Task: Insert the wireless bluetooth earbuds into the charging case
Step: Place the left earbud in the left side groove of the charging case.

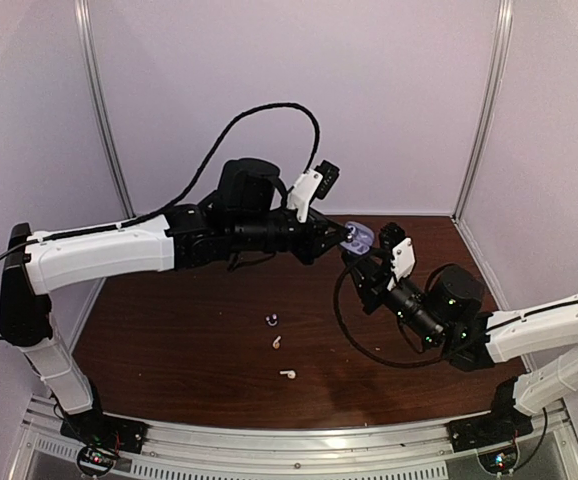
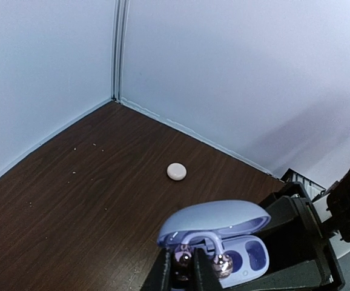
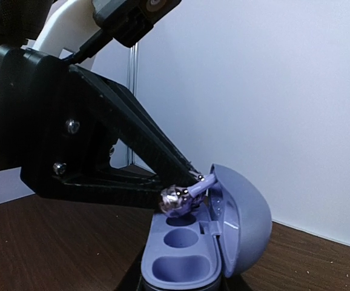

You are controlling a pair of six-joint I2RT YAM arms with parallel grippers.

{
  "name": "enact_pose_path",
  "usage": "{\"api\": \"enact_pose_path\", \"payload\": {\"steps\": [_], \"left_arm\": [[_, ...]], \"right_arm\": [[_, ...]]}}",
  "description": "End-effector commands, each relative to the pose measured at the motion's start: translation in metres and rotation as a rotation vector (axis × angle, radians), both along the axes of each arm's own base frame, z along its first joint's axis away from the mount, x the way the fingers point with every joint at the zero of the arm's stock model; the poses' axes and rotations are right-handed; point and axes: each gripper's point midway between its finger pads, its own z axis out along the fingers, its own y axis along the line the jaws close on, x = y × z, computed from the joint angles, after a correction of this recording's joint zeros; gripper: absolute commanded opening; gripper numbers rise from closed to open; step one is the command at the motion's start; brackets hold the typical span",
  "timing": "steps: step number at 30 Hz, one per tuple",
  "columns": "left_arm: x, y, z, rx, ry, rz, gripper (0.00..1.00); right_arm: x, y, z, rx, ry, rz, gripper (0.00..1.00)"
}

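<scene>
My right gripper (image 1: 367,268) is shut on the base of an open lavender charging case (image 1: 357,238) and holds it above the table, lid up. The case shows in the right wrist view (image 3: 184,257) with empty wells and in the left wrist view (image 2: 247,254). My left gripper (image 2: 183,270) is shut on a purple clip-type earbud (image 2: 206,241) with shiny ball ends. It holds the earbud at the case's mouth, just over a well (image 3: 178,199). Three more earbuds lie on the table: a dark one (image 1: 272,319), a cream one (image 1: 277,342) and a white one (image 1: 287,374).
A small white round object (image 2: 176,171) lies on the brown table near the back corner. White walls with metal posts (image 1: 104,110) close the back and sides. The two arms meet at the back right.
</scene>
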Motion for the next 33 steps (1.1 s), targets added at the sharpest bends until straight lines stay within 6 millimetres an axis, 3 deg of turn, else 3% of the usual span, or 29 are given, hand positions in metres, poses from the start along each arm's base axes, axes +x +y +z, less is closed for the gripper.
{"api": "enact_pose_path", "payload": {"steps": [1, 24, 33], "left_arm": [[0.0075, -0.0010, -0.0026, 0.021, 0.014, 0.043, 0.15], [0.0018, 0.0014, -0.0096, 0.060, 0.031, 0.018, 0.37], [0.0051, 0.0041, -0.0037, 0.062, 0.010, 0.038, 0.34]], "right_arm": [[-0.0047, -0.0004, 0.0156, 0.076, -0.019, 0.017, 0.00], [-0.0046, -0.0069, 0.0174, 0.150, 0.002, 0.013, 0.00], [-0.0061, -0.0027, 0.0140, 0.140, 0.008, 0.035, 0.00]]}}
